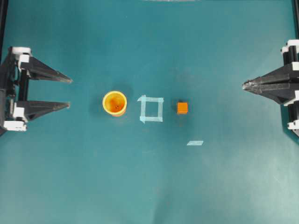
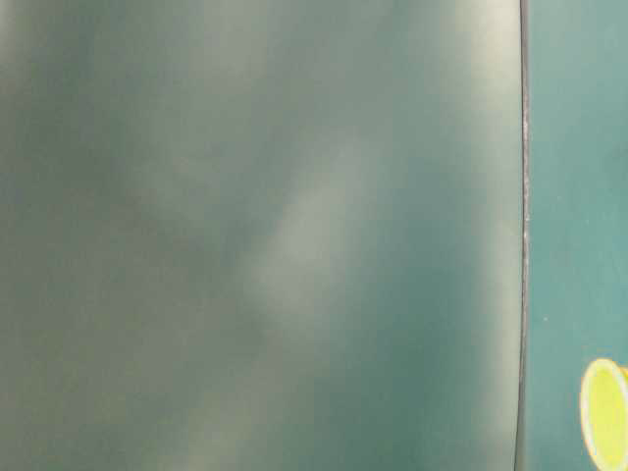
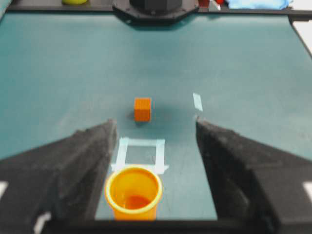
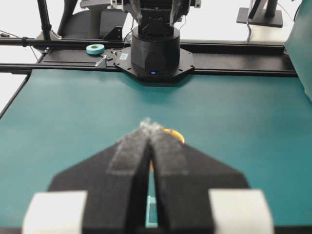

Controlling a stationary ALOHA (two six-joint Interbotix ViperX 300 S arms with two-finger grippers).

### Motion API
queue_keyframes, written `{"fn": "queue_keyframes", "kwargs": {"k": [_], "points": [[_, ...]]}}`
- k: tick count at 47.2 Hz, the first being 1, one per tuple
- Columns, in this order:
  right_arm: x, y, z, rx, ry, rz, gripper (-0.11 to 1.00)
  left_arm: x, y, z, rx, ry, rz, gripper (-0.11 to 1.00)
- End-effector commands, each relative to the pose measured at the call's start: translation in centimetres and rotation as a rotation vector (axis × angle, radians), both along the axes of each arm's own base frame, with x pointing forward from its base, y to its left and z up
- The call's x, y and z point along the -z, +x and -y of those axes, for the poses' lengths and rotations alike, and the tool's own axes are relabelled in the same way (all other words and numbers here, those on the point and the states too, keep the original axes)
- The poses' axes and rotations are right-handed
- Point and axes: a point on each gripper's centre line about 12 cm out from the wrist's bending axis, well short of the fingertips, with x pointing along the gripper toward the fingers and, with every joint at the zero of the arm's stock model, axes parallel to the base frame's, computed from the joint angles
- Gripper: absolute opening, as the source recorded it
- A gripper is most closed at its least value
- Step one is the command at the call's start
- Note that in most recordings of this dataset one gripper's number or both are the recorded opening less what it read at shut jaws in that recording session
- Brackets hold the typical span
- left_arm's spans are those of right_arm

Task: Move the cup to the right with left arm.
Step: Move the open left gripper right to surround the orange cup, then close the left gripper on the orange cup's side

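Cup [image 1: 115, 103] upright just left of the tape square [image 1: 151, 108], untouched. Left gripper [image 1: 69, 93] spread wide, well short of it; right gripper [image 1: 244, 85] pinched together. Probably light, slick, stiff plastic, so best squeezed gently mid-wall.

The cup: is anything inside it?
The cup looks empty: only its orange bottom shows, with a small dark speck overhead. The near inner wall is hidden behind the rim in the left wrist view.
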Motion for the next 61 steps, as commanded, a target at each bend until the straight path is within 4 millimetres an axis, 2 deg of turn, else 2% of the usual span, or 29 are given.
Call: {"fn": "queue_keyframes", "kwargs": {"k": [1,8,15,27,46,61], "points": [[-1.1,0.2,0.0,0.002,0.000,0.026,0.00,0.7,0.6,0.0,-0.001,0.004,-0.009,0.63],[-1.1,0.2,0.1,0.003,-0.003,0.026,0.00,3.0,1.7,-0.1,-0.004,0.005,-0.089,0.65],[-1.0,0.2,0.0,0.002,-0.003,0.025,0.00,4.5,2.8,-0.6,-0.023,0.003,-0.124,0.68],[-1.0,0.3,0.1,0.003,-0.006,0.023,0.00,7.4,4.3,-1.3,-0.048,-0.003,-0.198,0.78],[-1.0,0.3,0.1,0.003,-0.008,0.017,0.00,12.0,6.2,-1.4,-0.047,-0.008,-0.380,0.80],[-1.1,0.2,0.0,0.001,-0.011,0.015,0.00,13.5,8.3,-1.4,-0.043,-0.006,-0.442,0.80]]}}
